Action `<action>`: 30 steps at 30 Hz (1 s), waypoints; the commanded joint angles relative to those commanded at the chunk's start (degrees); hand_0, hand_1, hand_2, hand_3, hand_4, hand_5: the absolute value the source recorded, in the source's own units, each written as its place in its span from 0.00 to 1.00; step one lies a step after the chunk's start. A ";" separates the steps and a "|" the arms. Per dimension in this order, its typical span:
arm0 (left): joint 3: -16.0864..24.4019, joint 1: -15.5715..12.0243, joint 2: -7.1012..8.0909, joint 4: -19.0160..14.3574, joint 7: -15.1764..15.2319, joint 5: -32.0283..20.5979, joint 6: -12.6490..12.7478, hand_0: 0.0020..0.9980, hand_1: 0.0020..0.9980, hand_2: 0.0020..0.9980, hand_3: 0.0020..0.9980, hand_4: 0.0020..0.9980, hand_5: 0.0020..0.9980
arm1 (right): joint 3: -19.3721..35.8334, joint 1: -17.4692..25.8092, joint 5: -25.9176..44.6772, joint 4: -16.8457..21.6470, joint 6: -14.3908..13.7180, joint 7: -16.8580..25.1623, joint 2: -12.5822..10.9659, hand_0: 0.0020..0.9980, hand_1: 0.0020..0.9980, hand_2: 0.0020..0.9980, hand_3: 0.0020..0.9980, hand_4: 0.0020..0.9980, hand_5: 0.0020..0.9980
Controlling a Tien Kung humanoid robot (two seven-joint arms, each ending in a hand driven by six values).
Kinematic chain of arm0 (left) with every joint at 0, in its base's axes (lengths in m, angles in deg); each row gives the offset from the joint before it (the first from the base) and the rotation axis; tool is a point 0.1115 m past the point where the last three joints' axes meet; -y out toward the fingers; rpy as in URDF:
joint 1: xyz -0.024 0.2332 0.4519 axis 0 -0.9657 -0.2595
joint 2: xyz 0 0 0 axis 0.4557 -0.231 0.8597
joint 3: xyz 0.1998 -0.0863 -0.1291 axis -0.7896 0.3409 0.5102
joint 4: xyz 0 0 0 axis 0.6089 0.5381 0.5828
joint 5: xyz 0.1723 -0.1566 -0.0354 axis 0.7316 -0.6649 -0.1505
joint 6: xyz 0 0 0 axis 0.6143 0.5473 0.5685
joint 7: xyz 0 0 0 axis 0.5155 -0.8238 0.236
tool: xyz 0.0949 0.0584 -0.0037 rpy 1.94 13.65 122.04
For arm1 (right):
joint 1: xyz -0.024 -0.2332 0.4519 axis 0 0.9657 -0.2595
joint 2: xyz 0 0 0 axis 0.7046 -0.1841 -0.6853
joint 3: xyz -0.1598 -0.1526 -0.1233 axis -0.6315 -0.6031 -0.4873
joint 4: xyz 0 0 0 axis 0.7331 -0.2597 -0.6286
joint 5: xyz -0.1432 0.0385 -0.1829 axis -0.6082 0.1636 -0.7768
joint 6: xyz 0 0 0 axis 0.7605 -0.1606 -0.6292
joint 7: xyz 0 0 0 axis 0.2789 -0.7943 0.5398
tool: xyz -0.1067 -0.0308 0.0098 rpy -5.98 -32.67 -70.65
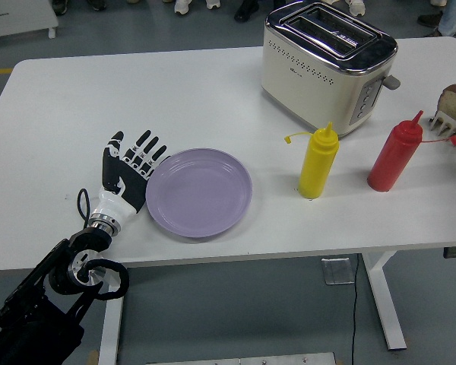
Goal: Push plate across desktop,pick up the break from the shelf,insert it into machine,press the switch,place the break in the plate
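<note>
A round lilac plate lies flat on the white table, left of centre. My left hand stands against the plate's left rim, palm toward it, fingers spread and holding nothing. A cream toaster with two empty slots sits at the back right, its lever on the right end. At the far right edge a small rack holds a slice of bread, partly cut off by the frame. My right arm does not appear.
A yellow squeeze bottle and a red squeeze bottle stand in front of the toaster, right of the plate. Feet of several people show beyond the table's far edge.
</note>
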 joint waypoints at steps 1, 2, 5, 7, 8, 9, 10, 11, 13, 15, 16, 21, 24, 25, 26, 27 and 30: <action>0.05 -0.02 0.01 0.00 0.00 0.01 0.01 0.83 0.88 0.93 0.86 0.65 1.00 | -0.18 -0.06 0.08 0.00 -0.02 0.16 -0.06 0.33 0.45 0.50 0.52 0.49 0.08; 0.08 -0.04 0.01 -0.01 0.01 0.02 0.01 0.83 0.88 0.93 0.86 0.65 1.00 | -0.35 -0.10 0.15 -0.01 -0.05 0.29 -0.11 0.33 0.45 0.50 0.52 0.49 0.08; 0.13 -0.09 0.01 -0.01 0.01 0.04 0.03 0.83 0.88 0.93 0.86 0.65 1.00 | -0.86 -0.25 0.08 0.04 -0.72 0.68 -0.26 0.33 0.45 0.50 0.52 0.49 0.08; 0.21 -0.16 0.01 -0.06 0.00 0.08 0.03 0.83 0.88 0.93 0.86 0.65 1.00 | -1.23 -0.36 -0.02 0.16 -1.84 0.93 -0.34 0.28 0.41 0.47 0.50 0.43 0.05; 0.34 -0.21 0.01 -0.10 0.01 0.13 0.06 0.83 0.88 0.93 0.86 0.65 1.00 | -1.36 -0.41 0.00 0.28 -2.65 1.11 -0.35 0.28 0.41 0.47 0.50 0.43 0.05; 0.45 -0.26 0.02 -0.14 0.01 0.18 0.08 0.83 0.88 0.93 0.86 0.65 1.00 | -1.43 -0.44 0.02 0.37 -3.24 1.24 -0.36 0.28 0.41 0.47 0.50 0.43 0.05; 0.60 -0.32 0.04 -0.20 0.01 0.26 0.11 0.83 0.88 0.93 0.86 0.65 1.00 | -1.48 -0.47 0.06 0.50 -3.90 1.39 -0.38 0.28 0.41 0.47 0.50 0.43 0.05; 0.80 -0.39 0.07 -0.30 0.01 0.35 0.14 0.83 0.88 0.93 0.86 0.65 1.00 | -1.49 -0.49 0.15 0.67 -4.54 1.53 -0.40 0.28 0.41 0.47 0.50 0.43 0.05; 1.44 -0.64 0.15 -0.65 0.02 0.67 0.23 0.83 0.88 0.93 0.86 0.65 1.00 | -1.41 -0.48 0.31 1.20 -5.67 1.75 -0.50 0.29 0.38 0.44 0.49 0.34 0.02; 2.31 -0.93 0.26 -1.11 0.04 1.12 0.34 0.83 0.88 0.93 0.86 0.65 1.00 | -1.22 -0.42 0.58 1.92 -6.44 1.85 -0.66 0.29 0.38 0.44 0.49 0.34 0.02; 2.84 -1.10 0.34 -1.40 0.05 1.36 0.38 0.83 0.88 0.93 0.86 0.65 1.00 | -1.09 -0.36 0.80 2.40 -6.71 1.85 -0.79 0.29 0.38 0.44 0.49 0.34 0.02; 6.37 -2.10 0.95 -3.18 0.08 2.57 0.60 0.83 0.88 0.93 0.86 0.65 1.00 | -0.11 -0.02 2.41 5.91 -7.67 1.44 -1.59 0.29 0.37 0.43 0.48 0.34 0.03; 8.33 -2.74 1.37 -4.24 0.04 3.18 0.73 0.83 0.88 0.93 0.86 0.65 1.00 | 0.56 0.07 3.76 8.18 -7.86 0.78 -2.10 0.29 0.36 0.42 0.48 0.31 0.03; 9.08 -3.03 1.55 -4.68 0.01 3.40 0.77 0.83 0.88 0.93 0.86 0.65 1.00 | 0.82 0.07 4.44 9.27 -7.93 0.44 -2.32 0.29 0.36 0.42 0.48 0.31 0.03; 9.75 -3.33 1.74 -5.12 -0.03 3.59 0.81 0.83 0.88 0.93 0.86 0.65 1.00 | 1.06 -0.01 4.99 10.18 -8.03 0.08 -2.52 0.29 0.36 0.42 0.48 0.31 0.03; 10.37 -3.64 1.93 -5.56 -0.06 3.76 0.85 0.83 0.88 0.93 0.86 0.65 1.00 | 1.27 -0.10 5.48 11.14 -8.12 -0.28 -2.70 0.29 0.36 0.42 0.48 0.31 0.03; 12.15 -4.71 2.35 -6.94 -0.22 4.16 1.06 0.83 0.87 0.93 0.86 0.65 1.00 | 1.67 -0.59 6.75 13.59 -8.80 -1.40 -3.18 0.29 0.33 0.40 0.46 0.27 0.01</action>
